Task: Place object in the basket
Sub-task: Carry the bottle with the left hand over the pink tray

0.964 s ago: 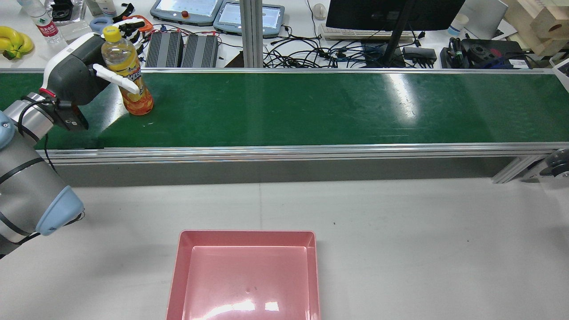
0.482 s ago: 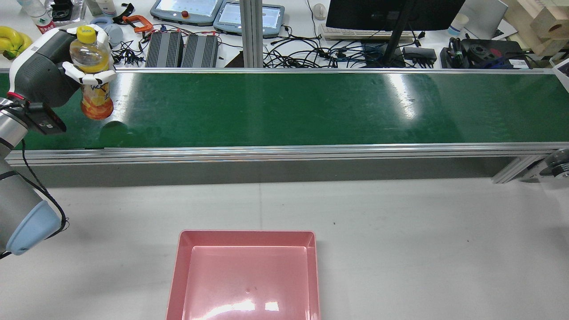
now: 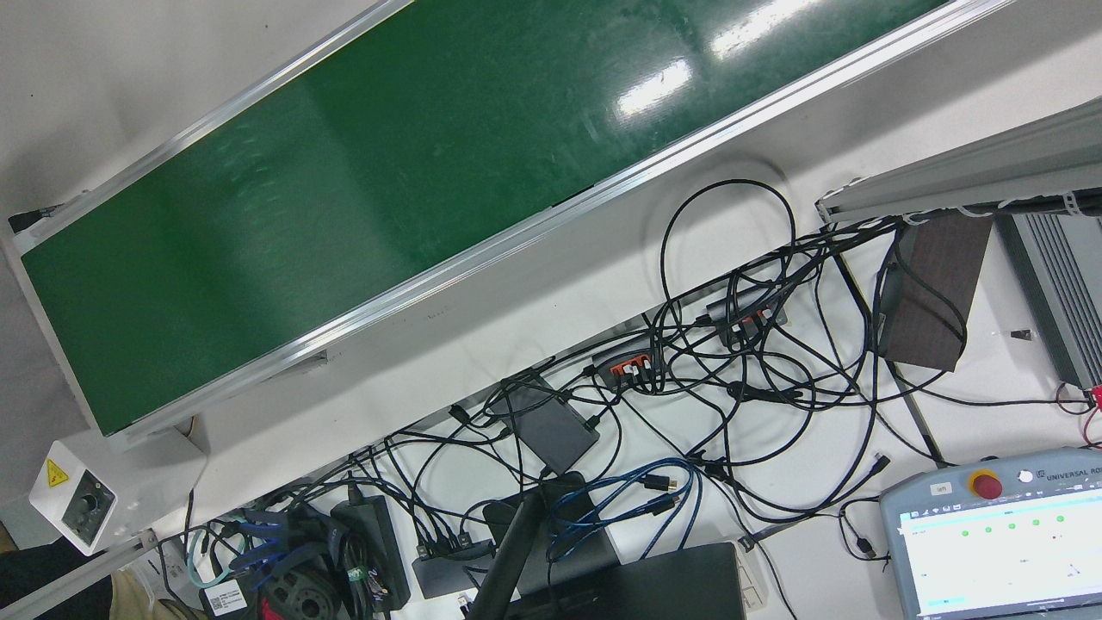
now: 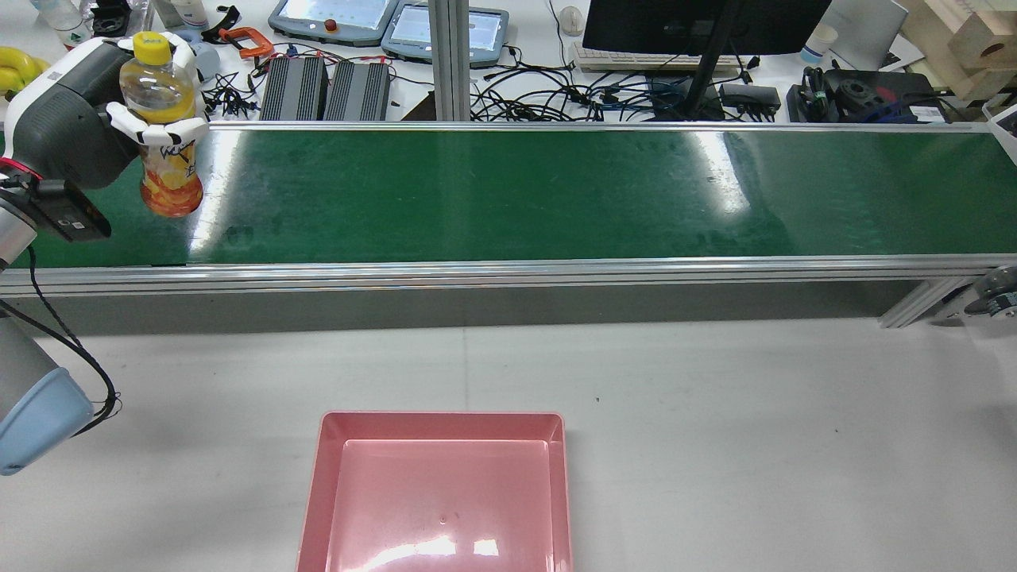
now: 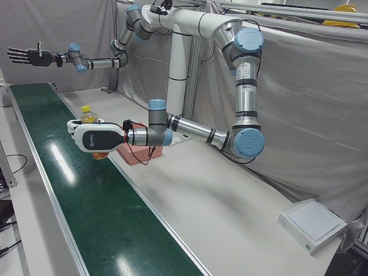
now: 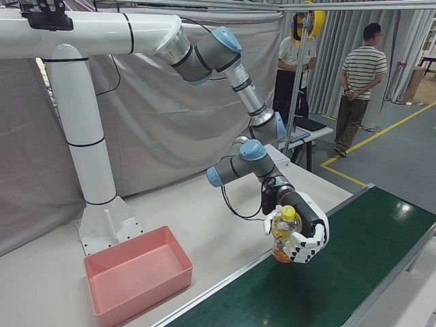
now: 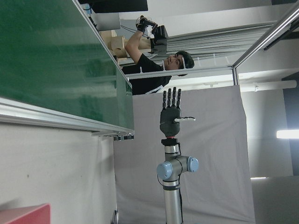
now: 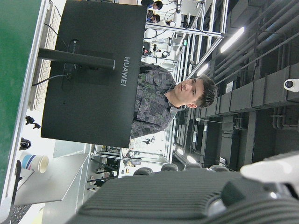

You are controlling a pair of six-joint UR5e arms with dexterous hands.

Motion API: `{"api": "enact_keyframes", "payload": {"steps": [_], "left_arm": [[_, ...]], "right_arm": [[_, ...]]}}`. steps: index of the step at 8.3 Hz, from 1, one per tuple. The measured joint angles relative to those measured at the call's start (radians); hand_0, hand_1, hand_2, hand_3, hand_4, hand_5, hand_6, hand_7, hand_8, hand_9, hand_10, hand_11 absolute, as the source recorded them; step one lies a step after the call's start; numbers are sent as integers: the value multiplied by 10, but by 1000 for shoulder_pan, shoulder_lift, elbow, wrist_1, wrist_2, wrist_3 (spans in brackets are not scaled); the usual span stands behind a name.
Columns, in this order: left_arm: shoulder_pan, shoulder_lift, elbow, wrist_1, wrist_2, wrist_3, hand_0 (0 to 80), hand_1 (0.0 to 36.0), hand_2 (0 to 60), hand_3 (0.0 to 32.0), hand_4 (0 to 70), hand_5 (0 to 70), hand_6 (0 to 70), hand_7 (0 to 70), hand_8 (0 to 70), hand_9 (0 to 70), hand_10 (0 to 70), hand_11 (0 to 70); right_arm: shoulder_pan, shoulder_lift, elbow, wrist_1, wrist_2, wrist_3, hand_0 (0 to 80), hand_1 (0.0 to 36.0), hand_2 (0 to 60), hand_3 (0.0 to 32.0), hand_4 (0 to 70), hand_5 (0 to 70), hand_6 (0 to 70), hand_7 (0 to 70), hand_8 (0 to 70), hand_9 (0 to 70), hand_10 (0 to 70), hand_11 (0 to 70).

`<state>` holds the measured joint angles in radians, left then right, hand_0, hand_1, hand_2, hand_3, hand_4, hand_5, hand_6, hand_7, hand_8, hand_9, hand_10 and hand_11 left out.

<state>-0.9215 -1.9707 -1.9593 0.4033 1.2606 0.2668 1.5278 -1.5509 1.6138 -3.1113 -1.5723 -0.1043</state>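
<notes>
My left hand [image 4: 67,119] is shut on an orange juice bottle [image 4: 164,139] with a yellow cap and holds it upright just above the left end of the green belt [image 4: 556,191]. The hand [image 6: 306,235] and bottle [image 6: 282,235] also show in the right-front view, and the hand [image 5: 95,137] in the left-front view. The pink basket [image 4: 441,418] sits empty on the white table, nearer the robot and to the right of the bottle. My right hand [image 5: 26,56] is open, fingers spread, raised high past the belt's far end; it also shows in the left hand view [image 7: 172,112].
The belt's aluminium rail [image 4: 508,270] runs between the bottle and the basket. Behind the belt a bench holds cables, teach pendants [image 4: 334,17] and a monitor [image 4: 699,24]. People stand beyond the station [image 6: 361,82].
My left hand has carried the bottle leftward along the belt and lifted it off the surface. In the last half second it rose only slightly.
</notes>
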Motion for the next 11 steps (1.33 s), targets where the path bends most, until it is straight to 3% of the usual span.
{"api": "enact_keyframes", "payload": {"steps": [4,7,11], "left_arm": [[157,0,-140,75,35,62,628,250,600,0,700,700,700,700,700,700,700,700],[313,-1,-238,123,27,183,621,244,600,0,700,700,700,700,700,700,700,700],[494,-2,-264,104,-12,277,624,242,600,0,700,700,700,700,700,700,700,700]], "right_arm": [[0,0,0,0,0,0,0,0,0,0,0,0,0,0,0,0,0,0],[0,0,0,0,0,0,0,0,0,0,0,0,0,0,0,0,0,0],[0,0,0,0,0,0,0,0,0,0,0,0,0,0,0,0,0,0]]}}
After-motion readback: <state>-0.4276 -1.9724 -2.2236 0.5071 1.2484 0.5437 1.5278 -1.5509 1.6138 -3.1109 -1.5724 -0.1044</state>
